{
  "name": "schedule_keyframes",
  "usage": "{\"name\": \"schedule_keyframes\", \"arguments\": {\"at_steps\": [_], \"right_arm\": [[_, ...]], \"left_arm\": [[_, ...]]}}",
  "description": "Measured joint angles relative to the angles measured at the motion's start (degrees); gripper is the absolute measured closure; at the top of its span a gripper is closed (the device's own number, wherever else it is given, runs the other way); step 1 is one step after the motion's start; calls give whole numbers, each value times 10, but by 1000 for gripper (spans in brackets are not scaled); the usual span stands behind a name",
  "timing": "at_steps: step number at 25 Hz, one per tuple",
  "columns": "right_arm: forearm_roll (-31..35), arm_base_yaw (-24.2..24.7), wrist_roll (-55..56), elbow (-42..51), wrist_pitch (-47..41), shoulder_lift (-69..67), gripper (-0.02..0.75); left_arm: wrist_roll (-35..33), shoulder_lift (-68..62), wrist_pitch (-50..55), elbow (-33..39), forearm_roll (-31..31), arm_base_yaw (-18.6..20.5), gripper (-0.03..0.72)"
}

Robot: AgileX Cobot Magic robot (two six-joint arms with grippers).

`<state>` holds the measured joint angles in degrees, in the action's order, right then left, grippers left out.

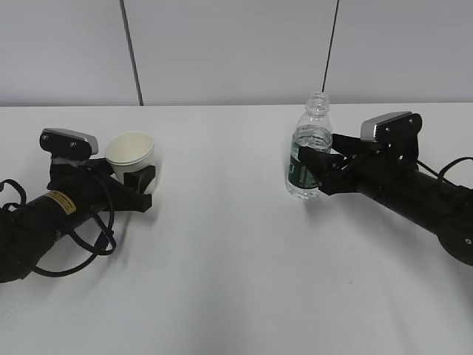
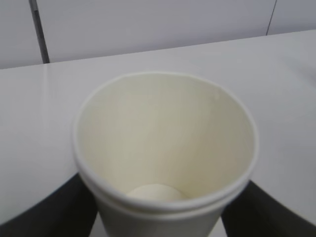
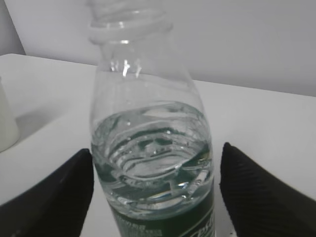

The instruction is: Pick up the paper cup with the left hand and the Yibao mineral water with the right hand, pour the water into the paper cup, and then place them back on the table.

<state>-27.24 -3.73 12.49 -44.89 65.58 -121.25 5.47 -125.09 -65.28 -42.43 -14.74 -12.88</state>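
Observation:
The paper cup (image 1: 130, 153) stands at the left, cream-white and empty, and fills the left wrist view (image 2: 165, 148). My left gripper (image 1: 138, 180) has a finger against each side of the cup's lower wall and is shut on it. The Yibao mineral water (image 1: 308, 148) stands uncapped at the right, partly full, with its green label low down. It also shows in the right wrist view (image 3: 150, 148). My right gripper (image 1: 309, 174) is open around the bottle. Its left finger (image 3: 59, 192) is at the bottle wall. Its right finger (image 3: 261, 192) stands a small gap away.
The white table (image 1: 229, 259) stretches between the two arms. A grey wall (image 1: 236, 44) with dark vertical seams stands behind its far edge. Loose black cables (image 1: 81, 244) hang by the left arm. The cup's side shows at the left edge of the right wrist view (image 3: 6, 123).

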Motion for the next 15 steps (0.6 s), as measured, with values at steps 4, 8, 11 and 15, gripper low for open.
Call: {"name": "schedule_keyframes", "arguments": {"at_steps": [4,8,11,15], "right_arm": [[-5,0,-1,-4,0,0,150],[-8,0,-1,-14,-13,0,150],[-10,0,-1,-15,-17,0,150],[-11,0,-1,-19,-18,-10,150]], "left_arm": [[0,0,0,0,0,0,237],[0,0,0,0,0,0,237],[0,0,0,0,0,0,237],[0,0,0,0,0,0,237]]}}
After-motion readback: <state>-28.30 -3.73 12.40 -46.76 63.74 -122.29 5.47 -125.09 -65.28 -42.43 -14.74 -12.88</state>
